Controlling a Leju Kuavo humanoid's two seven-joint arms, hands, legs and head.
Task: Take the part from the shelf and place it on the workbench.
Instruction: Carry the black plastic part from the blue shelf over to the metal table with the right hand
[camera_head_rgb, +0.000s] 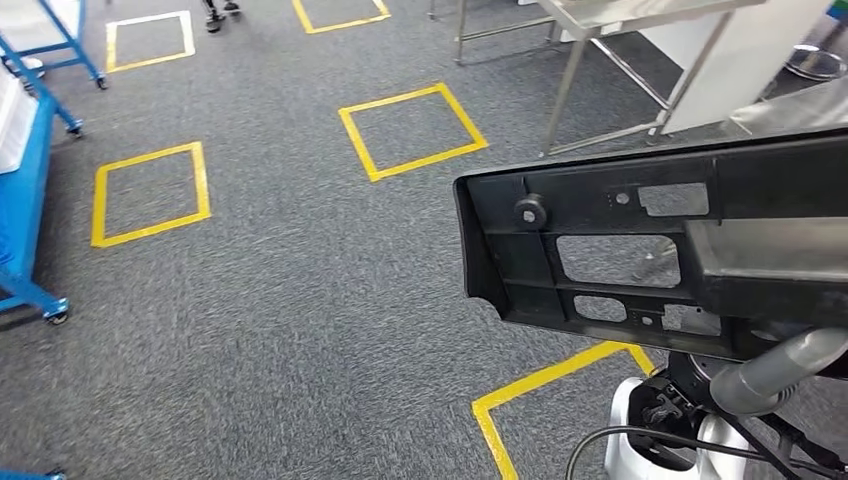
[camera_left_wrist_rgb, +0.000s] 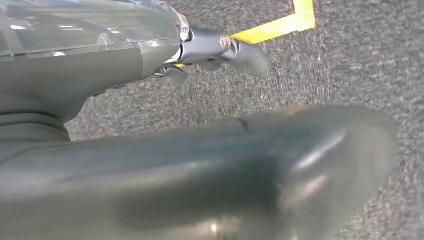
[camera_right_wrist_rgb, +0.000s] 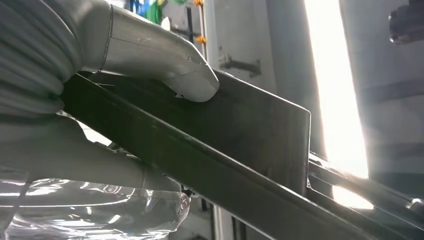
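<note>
We see the black part (camera_head_rgb: 600, 255), a long ribbed plastic panel with cutouts, carried above the grey carpet floor (camera_head_rgb: 280, 300). Our right hand (camera_right_wrist_rgb: 125, 100) clamps it, thumb pressed on its flat face and fingers beneath its edge. The part's free end juts out well beyond that hand, over open carpet marked with yellow tape squares (camera_head_rgb: 412, 130). A steel-legged surface (camera_head_rgb: 620, 40) stands well ahead of the hand. Our left hand (camera_left_wrist_rgb: 215, 170) hangs blurred above the carpet; it is open and empty.
</note>
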